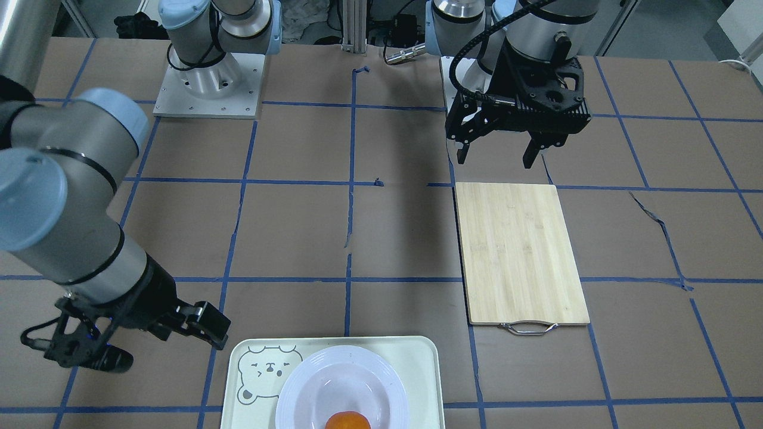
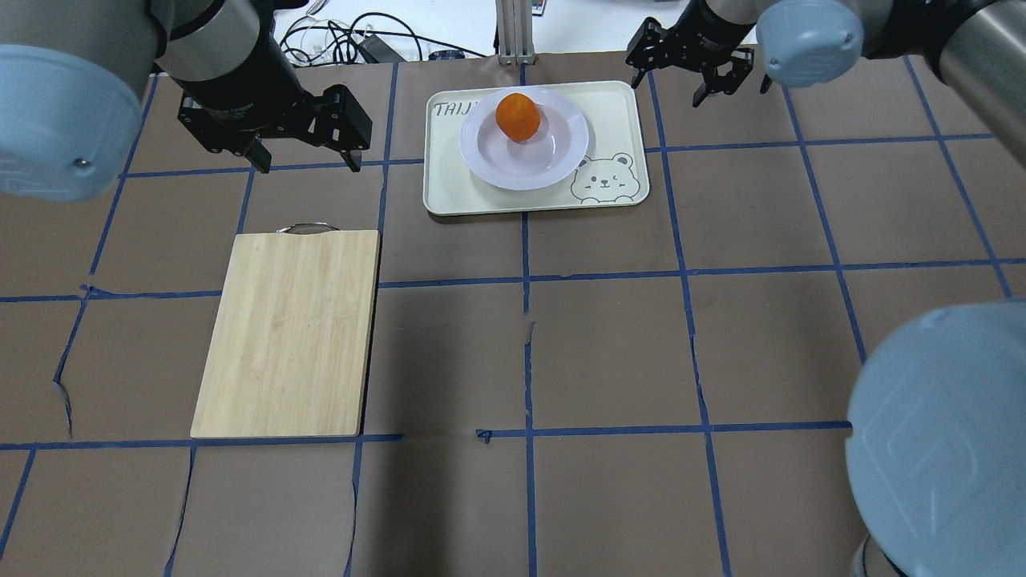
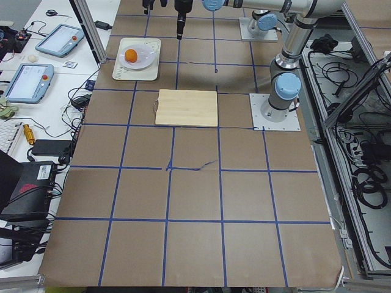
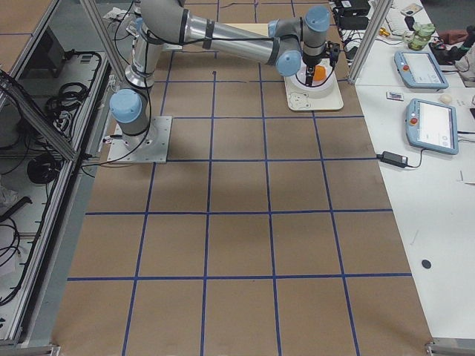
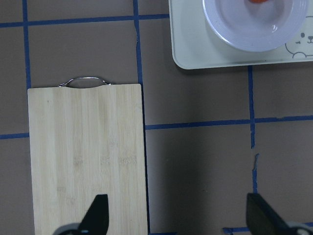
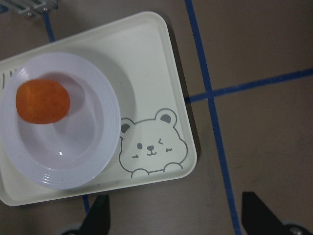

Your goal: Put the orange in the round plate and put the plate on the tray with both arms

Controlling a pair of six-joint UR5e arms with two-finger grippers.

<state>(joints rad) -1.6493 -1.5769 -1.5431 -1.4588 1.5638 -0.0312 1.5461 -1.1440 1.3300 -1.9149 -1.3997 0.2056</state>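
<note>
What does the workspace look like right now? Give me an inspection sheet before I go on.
Surface: table covered in brown sheeting with a blue tape grid; a tear in the sheeting.
Job's things: orange lies in the round plate; the plate sits on the tray.
Clutter: bamboo cutting board, bare, apart from the tray.
Grippers: left gripper open, empty, above the table by the board; right gripper open, empty, beside the tray.
Cables: nothing seen on the table; loose cables beyond its far edge.
Surroundings: tablets on a side bench.
</note>
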